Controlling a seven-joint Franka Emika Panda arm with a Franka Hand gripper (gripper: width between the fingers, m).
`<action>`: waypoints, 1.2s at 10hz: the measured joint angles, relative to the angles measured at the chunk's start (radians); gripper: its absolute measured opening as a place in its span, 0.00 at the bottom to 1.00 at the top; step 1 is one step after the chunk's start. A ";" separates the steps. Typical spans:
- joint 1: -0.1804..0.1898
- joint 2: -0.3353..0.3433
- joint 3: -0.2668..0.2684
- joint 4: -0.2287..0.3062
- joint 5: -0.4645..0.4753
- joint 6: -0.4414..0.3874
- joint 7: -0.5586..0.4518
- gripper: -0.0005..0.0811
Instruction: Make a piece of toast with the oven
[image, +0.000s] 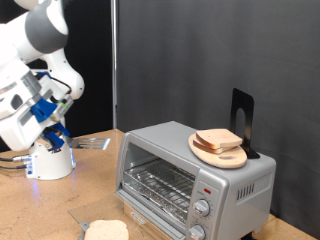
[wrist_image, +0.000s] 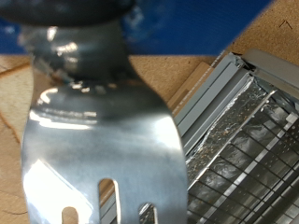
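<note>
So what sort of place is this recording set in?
Most likely a robot lab bench staged as a small kitchen: a wooden tabletop against black curtains, with a toaster oven carrying bread slices on a wooden plate. The wrist view shows a metal spatula close up.

A robotics lab: black backdrop curtain (image: 170, 60), plywood table (image: 60, 205), a robot arm (image: 35, 70) mounted on it.

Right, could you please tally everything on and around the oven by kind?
Bread slices: 3 (single slice on the open oven door, stacked pair on the plate)
Oven: 1
Plate: 1
Spatula, by the gripper: 1
Black stand: 1
Total: 7
</note>
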 joint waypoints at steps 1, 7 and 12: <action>-0.010 0.031 -0.022 0.026 0.003 -0.004 -0.023 0.49; -0.039 0.251 -0.047 0.122 -0.081 0.239 -0.024 0.49; -0.045 0.458 -0.049 0.184 -0.079 0.439 -0.127 0.49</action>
